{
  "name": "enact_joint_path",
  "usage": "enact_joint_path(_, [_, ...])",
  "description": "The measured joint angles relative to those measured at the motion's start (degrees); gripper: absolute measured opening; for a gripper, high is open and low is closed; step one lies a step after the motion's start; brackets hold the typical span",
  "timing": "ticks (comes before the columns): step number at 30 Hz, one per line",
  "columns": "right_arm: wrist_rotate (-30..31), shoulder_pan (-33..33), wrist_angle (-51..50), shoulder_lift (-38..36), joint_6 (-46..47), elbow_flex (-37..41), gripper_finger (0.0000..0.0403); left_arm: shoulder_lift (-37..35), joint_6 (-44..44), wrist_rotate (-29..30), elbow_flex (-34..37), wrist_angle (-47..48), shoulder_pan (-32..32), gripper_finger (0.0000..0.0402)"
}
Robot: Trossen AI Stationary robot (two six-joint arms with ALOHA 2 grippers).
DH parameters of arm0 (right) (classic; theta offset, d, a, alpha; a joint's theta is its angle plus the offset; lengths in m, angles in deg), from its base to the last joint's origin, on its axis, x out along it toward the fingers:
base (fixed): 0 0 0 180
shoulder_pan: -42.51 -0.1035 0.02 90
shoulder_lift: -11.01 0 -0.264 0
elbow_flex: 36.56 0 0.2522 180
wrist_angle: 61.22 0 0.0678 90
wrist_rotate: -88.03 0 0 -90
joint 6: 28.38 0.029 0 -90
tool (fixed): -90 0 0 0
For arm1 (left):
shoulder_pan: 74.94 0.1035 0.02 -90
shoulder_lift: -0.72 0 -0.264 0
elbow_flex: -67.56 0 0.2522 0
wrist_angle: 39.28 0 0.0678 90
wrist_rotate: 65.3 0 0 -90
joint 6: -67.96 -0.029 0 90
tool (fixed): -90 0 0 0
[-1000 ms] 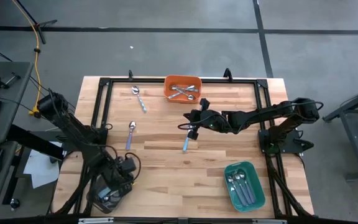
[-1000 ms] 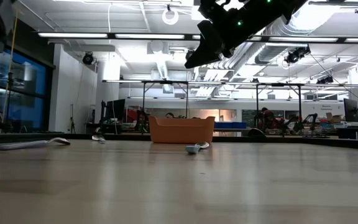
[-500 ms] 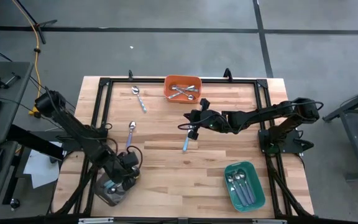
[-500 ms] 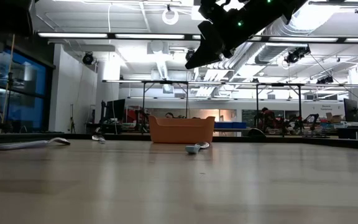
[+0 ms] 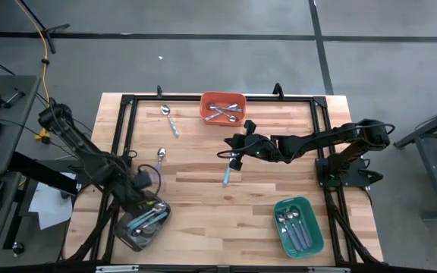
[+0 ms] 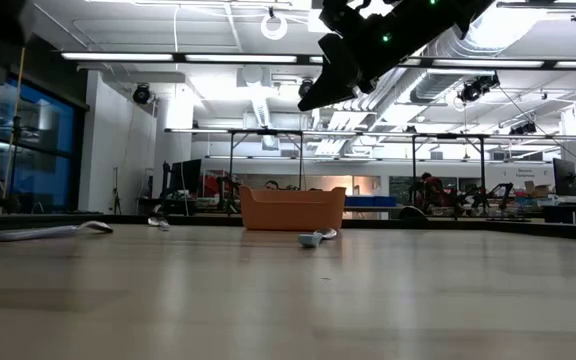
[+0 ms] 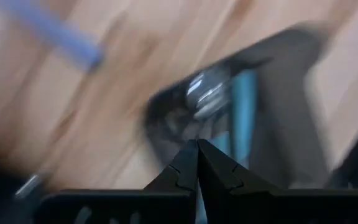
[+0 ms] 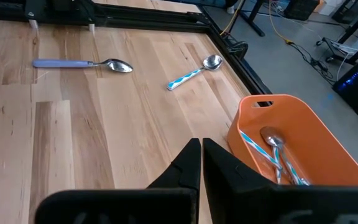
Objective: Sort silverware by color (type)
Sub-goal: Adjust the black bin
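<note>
My left gripper hangs shut and empty at the far rim of a dark grey tray near the table's front left; the tray holds light-blue-handled spoons. In its blurred wrist view the shut fingertips point down at that tray. My right gripper hovers shut over the table's middle, above a light blue spoon lying flat. A lavender spoon and a blue-striped spoon lie on the wood left of centre, also seen from the right wrist as the lavender spoon and the striped spoon.
An orange tray with spoons stands at the far edge, its wall close ahead of my right gripper. A teal tray with spoons sits at the front right. A black frame runs along the table's far and side edges.
My left gripper has risen from over the dark grey tray and drawn back toward the table's far edge, so the spoons in the tray now show. My right arm has kept still.
</note>
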Motion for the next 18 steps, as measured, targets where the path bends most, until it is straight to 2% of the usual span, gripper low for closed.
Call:
enact_joint_path(5, [0.0,0.0,0.0,0.0,0.0,0.0,0.0,-0.1,5.7,-6.0,-1.5,14.1,-2.4,0.0])
enact_joint_path(8, [0.0,0.0,-0.1,0.0,0.0,0.0,0.0,1.2,8.1,-10.4,-1.1,15.8,-4.0,0.0])
enact_joint_path(10, [0.0,0.0,-0.3,0.0,0.0,0.0,0.0,1.9,9.8,-14.5,0.4,13.5,-5.0,0.0])
enact_joint_path(13, [0.0,0.0,-0.5,0.0,0.3,0.0,0.0,2.9,11.5,-19.7,3.0,4.3,-6.4,0.0])
enact_joint_path(18, [0.0,0.0,-0.5,0.0,0.3,0.0,0.0,4.3,12.8,-20.5,5.9,-8.2,-7.5,0.0])
